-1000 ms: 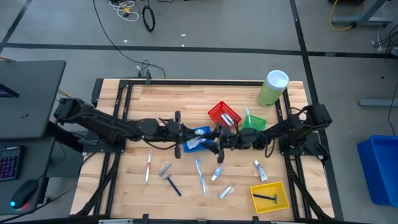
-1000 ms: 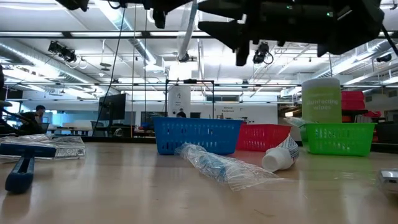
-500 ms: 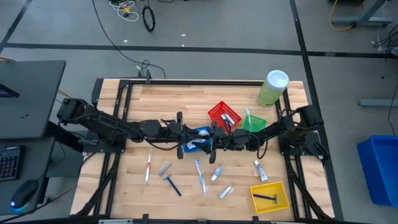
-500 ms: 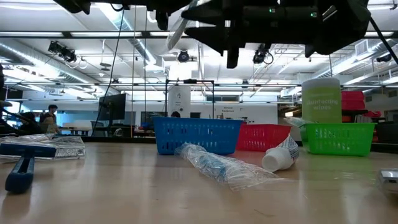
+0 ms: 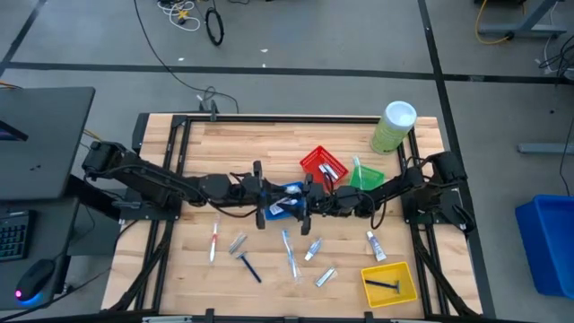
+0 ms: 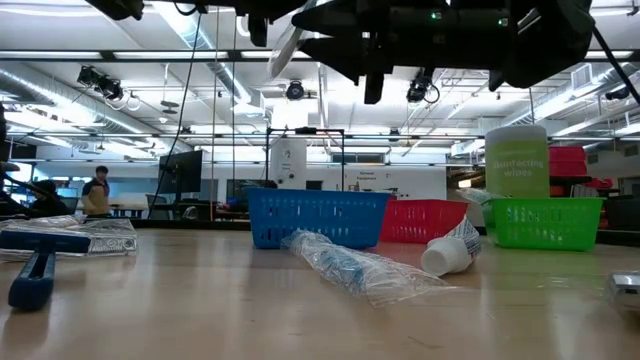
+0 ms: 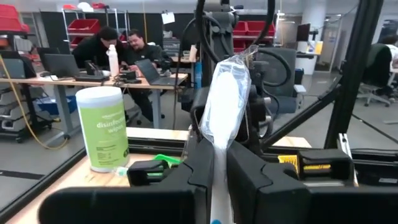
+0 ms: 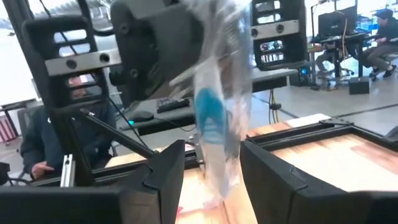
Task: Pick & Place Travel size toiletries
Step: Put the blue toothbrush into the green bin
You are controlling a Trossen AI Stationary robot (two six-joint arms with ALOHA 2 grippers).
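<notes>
My left gripper (image 7: 219,154) reaches in from the table's left and is shut on a clear-wrapped toothbrush (image 7: 225,99), held in the air over the blue basket (image 5: 291,190). My right gripper (image 8: 211,163) comes from the table's right and is open. Its fingers stand on either side of the toothbrush's free end (image 8: 219,118); whether they touch it I cannot tell. In the high view the two grippers meet at mid-table (image 5: 285,203). More toiletries lie flat on the near half: a red toothbrush (image 5: 214,240), a blue razor (image 5: 248,266), a wrapped blue toothbrush (image 5: 289,253) and small tubes (image 5: 313,249). My left gripper pinches the wrapped toothbrush between its two fingers near one end (image 7: 217,169), coming level from the table's left. The fingers lie along it, and the rest of the wrapper sticks out past the fingertips toward my right gripper. The toothbrush is lifted clear of the table and baskets.
A red basket (image 5: 323,166) and a green basket (image 5: 366,175) stand beside the blue one. A yellow basket (image 5: 388,283) with a dark razor sits at the near right corner. The pale-green cylinder (image 5: 393,126) stands at the far right. Another tube (image 5: 375,245) lies near the yellow basket.
My right gripper has moved toward the table's left, closing in on my left gripper until its open fingers stand around the toothbrush's free end. Most of that travel came early; it has hardly moved since.
</notes>
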